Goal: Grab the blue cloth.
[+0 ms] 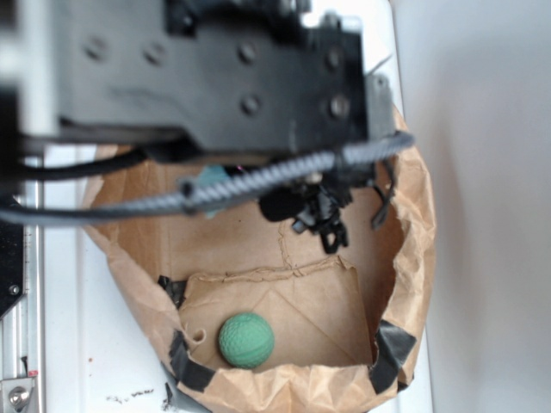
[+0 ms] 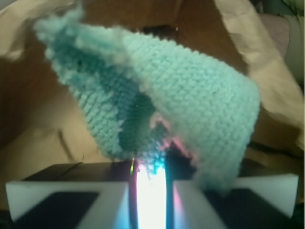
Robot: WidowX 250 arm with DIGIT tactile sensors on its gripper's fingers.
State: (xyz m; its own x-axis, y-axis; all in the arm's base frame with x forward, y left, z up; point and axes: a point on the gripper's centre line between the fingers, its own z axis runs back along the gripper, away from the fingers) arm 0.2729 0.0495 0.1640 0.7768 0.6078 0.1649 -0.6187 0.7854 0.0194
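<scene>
The exterior view looks down into a wide, crumpled brown paper bag whose rolled rim is patched with black tape at about 4 and 7 o'clock. A round green textured ball is seen resting on the bag's floor at roughly 6 o'clock, near the front wall. The upper half of this view is filled by the blurred black arm of the robot, from which a braided grey cable is strung across the bag's opening. Only a small patch of the teal blue-green terry cloth is visible here, at about 11 o'clock inside the bag, just below the arm and behind the cable; the rest is hidden. The ball and this patch are well apart.

In the wrist view the cloth is shown large, rising in a tilted peak with fuzzy, frayed edges, its point toward 10 o'clock. The cloth's lower edge is pinched between the white pads of the black-and-white gripper at 6 o'clock; the pads are drawn narrow, with only a bright slit left between them. Brown paper is seen behind the cloth on all sides.
</scene>
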